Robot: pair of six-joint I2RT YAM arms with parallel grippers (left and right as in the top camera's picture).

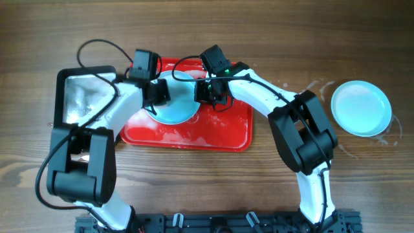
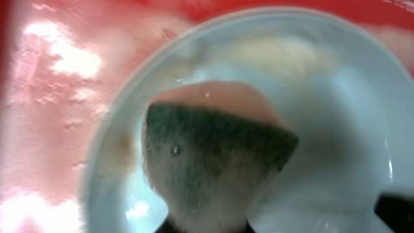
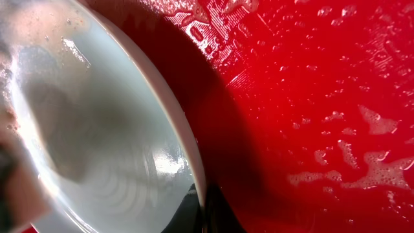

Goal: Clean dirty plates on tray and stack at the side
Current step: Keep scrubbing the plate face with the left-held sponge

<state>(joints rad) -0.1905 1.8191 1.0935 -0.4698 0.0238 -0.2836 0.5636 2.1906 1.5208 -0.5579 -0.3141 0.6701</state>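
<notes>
A light-cyan plate [image 1: 178,100] lies on the wet red tray [image 1: 226,126]. My left gripper [image 1: 155,90] is over the plate's left part, shut on a sponge [image 2: 213,155] with a pinkish, wet face that hangs above the plate [image 2: 336,129]. My right gripper [image 1: 210,90] is shut on the plate's right rim. In the right wrist view the rim [image 3: 191,149] runs between the two dark fingers of that gripper [image 3: 202,210], with the tray [image 3: 310,97] beaded with water beside it. A second plate [image 1: 361,108] sits alone on the table at the far right.
A black-rimmed metal tray [image 1: 84,94] holding water stands left of the red tray. Water marks ring the table around the far-right plate. Both arms reach in from the front edge, crossing the table's left and right of centre.
</notes>
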